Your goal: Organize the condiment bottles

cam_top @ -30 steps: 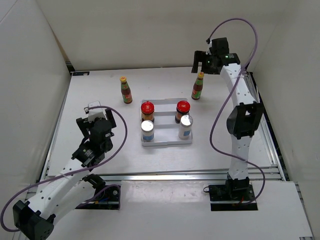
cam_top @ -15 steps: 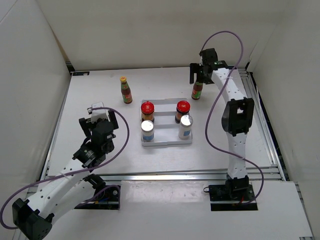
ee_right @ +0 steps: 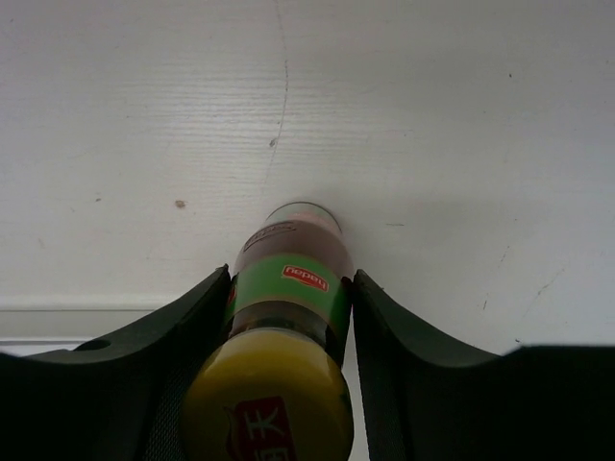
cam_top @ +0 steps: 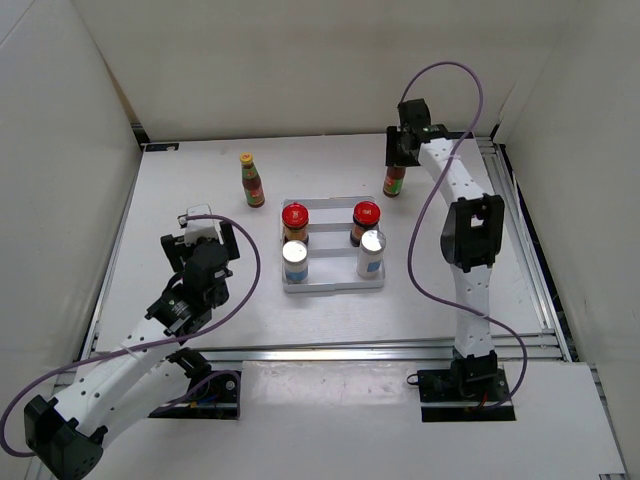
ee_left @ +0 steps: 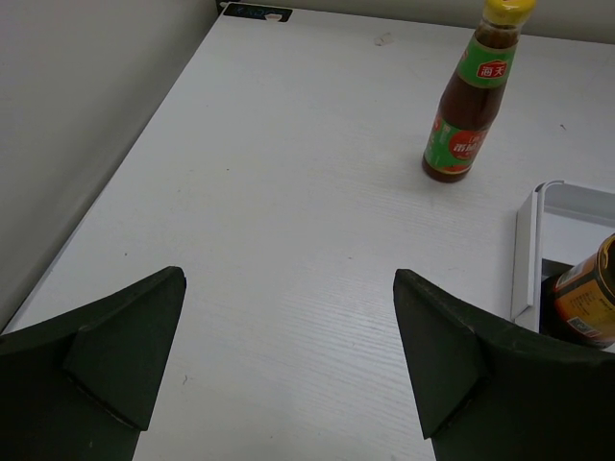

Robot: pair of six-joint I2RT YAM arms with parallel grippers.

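Your right hand (ee_right: 291, 288): clenched round sauce bottle (cam_top: 394, 183) neck | bottle: upright on tabletop (cam_top: 190, 200), 1 o'clock of tray (cam_top: 332, 286) | your left hand (ee_left: 288, 355): released, empty, tabletop 8 o'clock

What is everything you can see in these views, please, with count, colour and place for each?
Sauce bottles: two, red, yellow caps; left sauce bottle beyond the far-left corner of the tray, right sauce bottle beyond its far-right corner.
Jars: two, dark, red lids; tray's middle row.
Shakers: two, white, silver tops; tray's near row.
Tray: one, white; centre of the table.
Left gripper: one, black; open above the table.
Right gripper: one, black; closed on the right sauce bottle.
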